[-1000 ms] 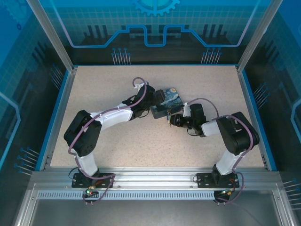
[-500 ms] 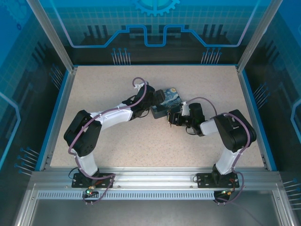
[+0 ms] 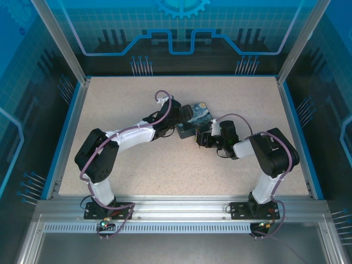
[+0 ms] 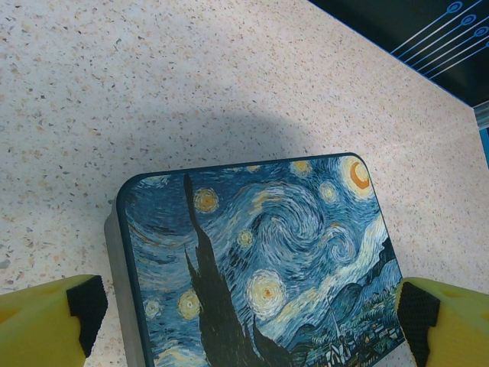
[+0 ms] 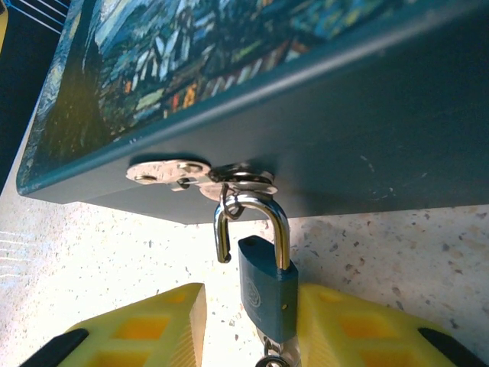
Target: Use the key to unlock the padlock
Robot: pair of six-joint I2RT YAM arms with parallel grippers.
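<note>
The padlock [image 5: 267,287] is small with a blue body. Its steel shackle [image 5: 252,210] is sprung open at one end and still hooks through the hasp ring [image 5: 229,177] on the side of the painted tin [image 5: 367,130]. The key [image 5: 273,358] sticks out of the padlock's underside, cut off by the frame edge. My right gripper [image 5: 248,321] [image 3: 202,137] straddles the padlock: one yellow finger [image 5: 359,329] touches its body, while the other finger [image 5: 145,329] stands off with a gap. Any grip on the key is hidden. My left gripper [image 4: 250,310] [image 3: 180,116] is open wide across the tin's lid [image 4: 260,252].
The tin [image 3: 196,114] sits mid-table on the speckled tabletop [image 3: 137,165], with both arms converging on it. Blue rails [image 3: 297,132] and glass walls border the table. Bare surface lies on every side of the tin.
The right arm has crept slightly left, toward the tin. The left arm and the tin have stayed put.
</note>
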